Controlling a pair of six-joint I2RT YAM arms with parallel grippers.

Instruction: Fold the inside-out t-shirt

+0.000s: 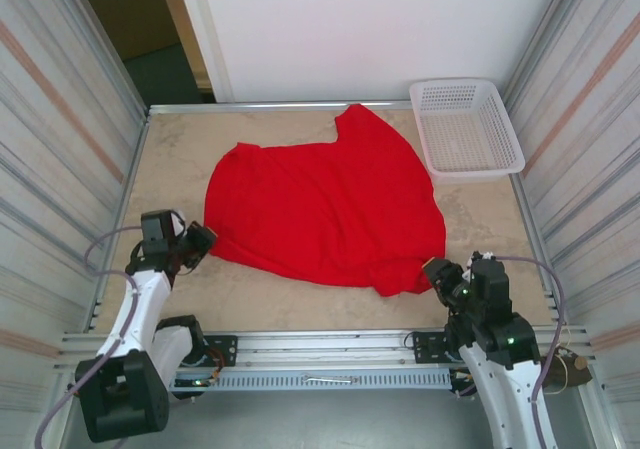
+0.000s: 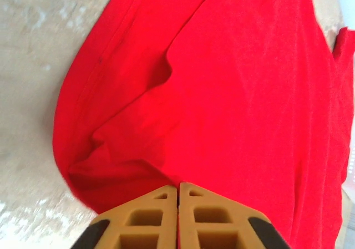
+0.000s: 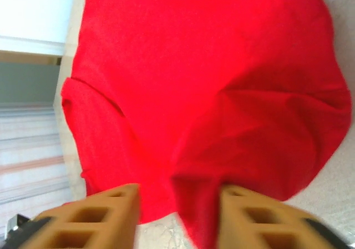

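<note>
The red t-shirt [image 1: 325,204] lies spread and rumpled across the middle of the table, one corner reaching toward the far edge. My left gripper [image 1: 205,239] is at the shirt's left edge, its tan fingers [image 2: 150,216] pressed together on a pinch of red cloth [image 2: 166,174]. My right gripper [image 1: 437,274] sits at the shirt's near right corner. Its jaws stand wide apart, with a hanging fold of the shirt [image 3: 222,204] between the fingers [image 3: 100,216], blurred. No printed graphic shows.
A white mesh basket [image 1: 465,126] stands at the far right corner, just right of the shirt's raised corner. Bare beige tabletop [image 1: 290,304] runs along the near edge between the arms. Corrugated walls close in both sides.
</note>
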